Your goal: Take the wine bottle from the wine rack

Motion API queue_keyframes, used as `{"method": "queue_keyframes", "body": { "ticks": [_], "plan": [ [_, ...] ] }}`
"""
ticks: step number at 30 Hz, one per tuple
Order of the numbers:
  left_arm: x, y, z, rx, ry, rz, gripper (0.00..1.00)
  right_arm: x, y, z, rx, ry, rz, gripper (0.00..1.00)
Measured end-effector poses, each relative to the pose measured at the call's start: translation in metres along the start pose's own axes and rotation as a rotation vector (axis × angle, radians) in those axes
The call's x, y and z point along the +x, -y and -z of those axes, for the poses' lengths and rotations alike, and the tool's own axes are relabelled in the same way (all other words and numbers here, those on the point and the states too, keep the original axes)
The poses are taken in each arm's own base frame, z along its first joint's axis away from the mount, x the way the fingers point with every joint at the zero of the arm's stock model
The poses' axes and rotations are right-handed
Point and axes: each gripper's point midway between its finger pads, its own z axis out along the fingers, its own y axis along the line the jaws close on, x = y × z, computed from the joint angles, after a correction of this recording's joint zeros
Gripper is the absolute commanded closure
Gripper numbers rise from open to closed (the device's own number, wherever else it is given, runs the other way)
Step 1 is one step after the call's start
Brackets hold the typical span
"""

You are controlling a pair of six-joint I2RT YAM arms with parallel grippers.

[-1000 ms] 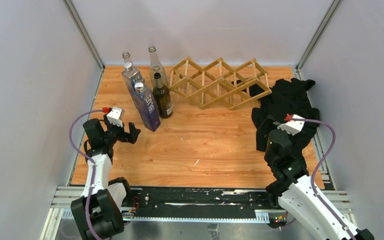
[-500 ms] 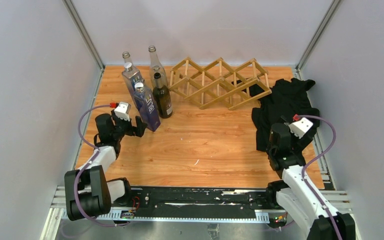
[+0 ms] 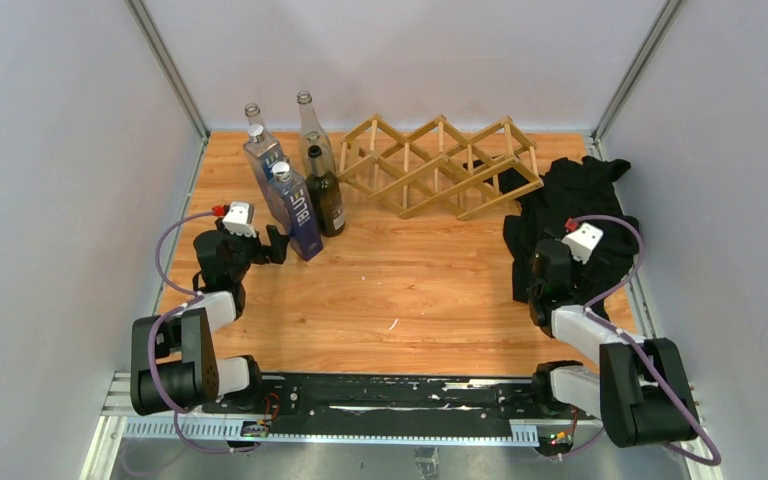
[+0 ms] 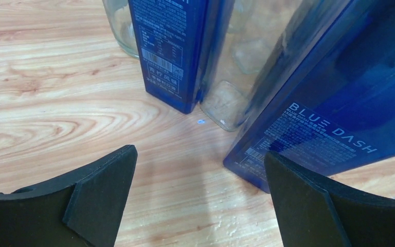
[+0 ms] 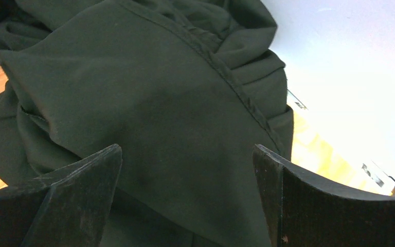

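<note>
The wine rack [image 3: 440, 165] stands at the far middle of the wooden table [image 3: 410, 290], its crossed slats running left to right and its right end just beside a heap of black cloth [image 3: 575, 205] that lies along the table's right side. The wine bottle [image 3: 326, 198], of dark brown glass, stands upright on the table just off the rack's left end, outside its cells. Close on its left stands the near blue bottle [image 3: 298, 212], square-sided and upright. The far blue bottle [image 3: 264, 158] is behind that one, a clear bottle [image 3: 309, 122] rises just behind the wine bottle, and a second clear bottle [image 3: 252, 113] is at the far left of the cluster. The left gripper [image 3: 273, 246] sits low over the table at the near left of these bottles, its jaws spread wide with only bare wood between them. In the left wrist view its right finger [image 4: 308, 206] comes close to the base corner of the near blue bottle, though whether they touch cannot be told. The right gripper [image 5: 187, 154] hangs over the black cloth at the right, jaws likewise spread wide and pinching nothing, with folds of the fabric filling the gap between the fingers; in the top view it is hard to pick out against the dark cloth
</note>
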Motion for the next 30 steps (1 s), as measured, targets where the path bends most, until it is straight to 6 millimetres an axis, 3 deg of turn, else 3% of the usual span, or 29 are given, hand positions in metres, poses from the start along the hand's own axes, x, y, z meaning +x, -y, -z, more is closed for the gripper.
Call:
{"method": "queue_keyframes", "body": {
  "ticks": [7,11,15,19,22,25,28,30],
  "plan": [
    [-0.011,-0.008,-0.006,-0.038,0.076,0.003,0.0,0.0,-0.018,-0.006,-0.083,0.027,0.034,0.0],
    [-0.004,-0.006,-0.008,-0.038,0.077,0.009,0.0,0.003,-0.022,-0.006,-0.119,0.054,0.043,0.0],
    [-0.004,0.002,-0.002,-0.039,0.121,-0.025,0.0,0.008,-0.027,-0.002,-0.179,0.076,0.057,0.0],
    [0.01,0.022,0.008,-0.027,0.154,-0.099,0.0,0.008,-0.032,0.001,-0.226,0.096,0.068,0.0],
    [0.021,0.026,0.008,-0.03,0.129,-0.112,0.0,0.006,-0.045,0.002,-0.298,0.109,0.096,0.0],
    [0.005,0.016,0.002,-0.078,0.156,-0.125,0.0,0.017,-0.063,-0.002,-0.378,0.122,0.166,0.0],
    [-0.007,0.007,-0.004,-0.114,0.171,-0.126,0.0,0.036,-0.065,-0.002,-0.391,0.068,0.235,0.0],
    [-0.01,0.005,-0.006,-0.127,0.175,-0.126,0.0,0.03,-0.068,-0.005,-0.389,0.07,0.234,0.0]
  ]
}}
